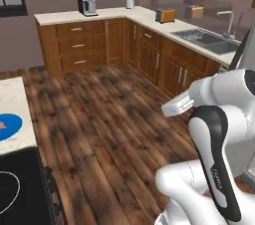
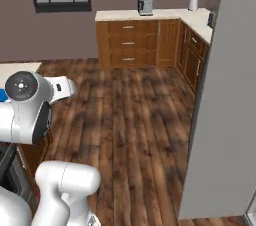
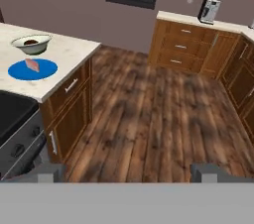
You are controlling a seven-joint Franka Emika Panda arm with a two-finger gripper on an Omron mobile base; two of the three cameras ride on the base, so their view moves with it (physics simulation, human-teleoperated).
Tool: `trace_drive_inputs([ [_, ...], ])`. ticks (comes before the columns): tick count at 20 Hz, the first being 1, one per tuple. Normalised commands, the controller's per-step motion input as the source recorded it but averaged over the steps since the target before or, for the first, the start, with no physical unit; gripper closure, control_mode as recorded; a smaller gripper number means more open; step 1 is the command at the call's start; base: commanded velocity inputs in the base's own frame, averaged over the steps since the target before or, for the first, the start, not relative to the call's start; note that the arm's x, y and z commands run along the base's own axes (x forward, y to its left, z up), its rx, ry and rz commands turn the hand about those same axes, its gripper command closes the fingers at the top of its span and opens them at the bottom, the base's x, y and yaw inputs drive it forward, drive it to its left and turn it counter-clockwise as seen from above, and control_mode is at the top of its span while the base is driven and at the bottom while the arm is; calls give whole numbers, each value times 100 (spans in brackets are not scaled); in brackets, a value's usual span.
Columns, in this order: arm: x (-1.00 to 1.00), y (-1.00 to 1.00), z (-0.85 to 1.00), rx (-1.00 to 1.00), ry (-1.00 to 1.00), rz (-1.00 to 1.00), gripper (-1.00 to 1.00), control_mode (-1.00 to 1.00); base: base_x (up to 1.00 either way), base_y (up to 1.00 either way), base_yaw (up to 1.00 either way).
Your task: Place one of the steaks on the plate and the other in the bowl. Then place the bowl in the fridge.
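Note:
In the hand view the blue plate [image 3: 20,72] lies on the pale island counter [image 3: 64,52] at the left, with the pinkish-red steak [image 3: 32,64] on it. Just behind it stands the cream-white bowl [image 3: 31,44] holding the dark brown steak [image 3: 31,42]. My gripper [image 3: 130,173] is open and holds nothing, its fingertips [image 3: 52,171] wide apart, well away from the counter over the wooden floor. The plate [image 1: 9,125] also shows at the left edge of the left base view. The fridge [image 2: 220,95] shows as a tall grey side at the right; its handles are hidden.
A black stove [image 3: 12,114] adjoins the island counter below the plate. Wooden cabinets [image 1: 79,45] with a coffee machine [image 1: 87,3], toaster [image 1: 165,16] and sink [image 1: 206,39] line the far walls. Bare wooden floor [image 2: 130,110] lies between island and fridge.

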Motion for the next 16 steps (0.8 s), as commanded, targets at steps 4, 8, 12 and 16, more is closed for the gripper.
trace_drive_inputs([
  [4, 0, 0, 0, 0, 0, 0, -100, 100, 18, 44, 59],
  [8, 0, 0, 0, 0, 0, 0, -100, 100, 39, 39, 44],
  [12, 0, 0, 0, 0, 0, 0, -100, 100, 85, 10, 23],
  [16, 0, 0, 0, 0, 0, 0, -100, 100, 100, 0, 14],
])
